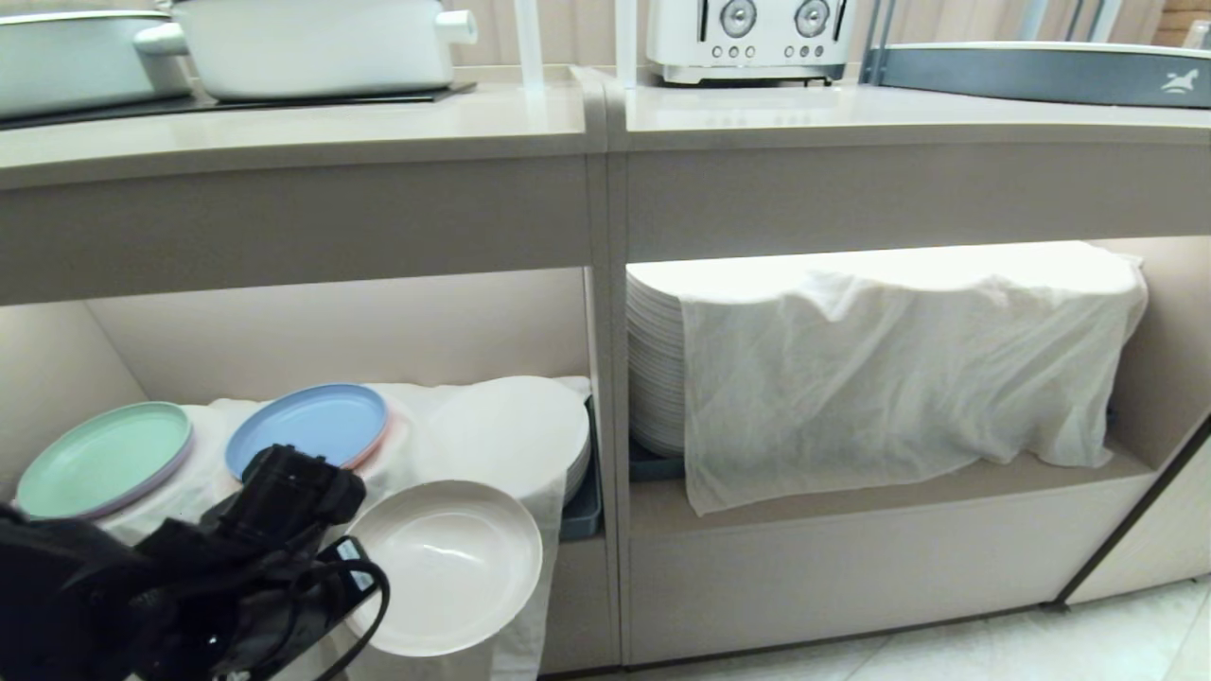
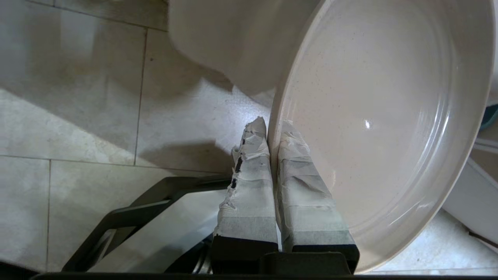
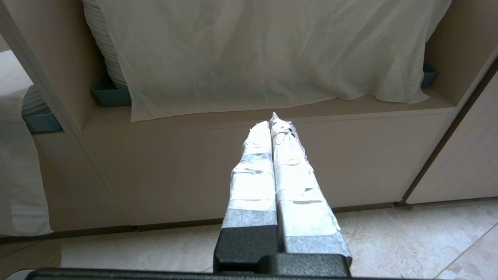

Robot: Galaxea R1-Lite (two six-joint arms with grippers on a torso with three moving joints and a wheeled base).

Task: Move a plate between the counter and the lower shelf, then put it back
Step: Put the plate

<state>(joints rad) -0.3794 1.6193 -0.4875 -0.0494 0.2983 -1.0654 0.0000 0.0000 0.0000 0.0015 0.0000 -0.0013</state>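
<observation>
Left gripper (image 2: 272,128): taped fingers (image 2: 249,186) pinched tight on the rim of the cream plate (image 2: 381,128), one finger on each face of the rim. In the head view the same gripper (image 1: 345,558) sits low at the left, holding the plate (image 1: 445,567) by its left edge. The plate is in the air, tilted with its hollow face toward the camera, in front of the lower shelf (image 1: 312,331) and below its front lip, over the tiled floor (image 2: 78,116).

Behind the plate, inside that shelf: low stacks under a white cloth (image 1: 492,426), with a blue plate (image 1: 307,426) and a mint-green plate (image 1: 99,459) lying on top, side by side. The counter (image 1: 378,118) runs above, carrying white pots (image 1: 312,43). A white toaster (image 1: 747,38) stands on the adjoining section.

Right gripper (image 3: 274,124): fingers pressed together, holding nothing, hanging in front of the neighbouring bay, which holds a tall white stack (image 3: 101,42) under its own cloth (image 3: 264,50).
</observation>
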